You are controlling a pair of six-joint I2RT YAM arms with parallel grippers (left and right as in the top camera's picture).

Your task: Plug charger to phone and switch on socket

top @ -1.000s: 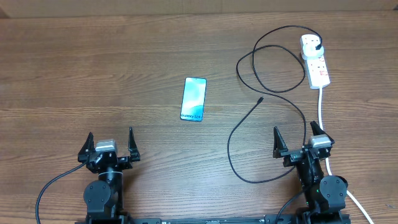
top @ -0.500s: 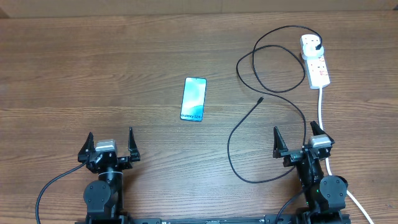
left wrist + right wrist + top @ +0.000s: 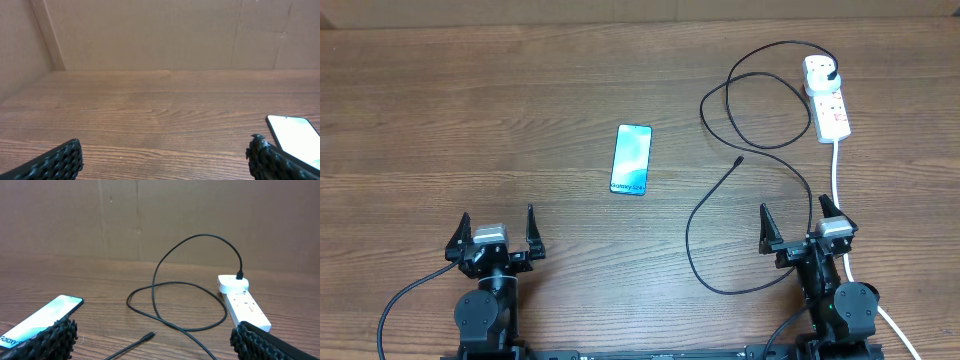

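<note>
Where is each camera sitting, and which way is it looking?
Overhead: above the table, looking straight down at the phone, charger and socket; the left end effector and right end effector show near the bottom, both open.
Left wrist: on the left arm, low, looking forward across the table to a brown wall; its fingers show in the bottom corners.
Right wrist: on the right arm, low, looking forward at the charger and socket; its fingers show the same way.
Shared: both wrist views catch the phone.

A wooden table (image 3: 470, 110) with visible grain meets plain brown cardboard walls (image 3: 150, 35) behind it.
</note>
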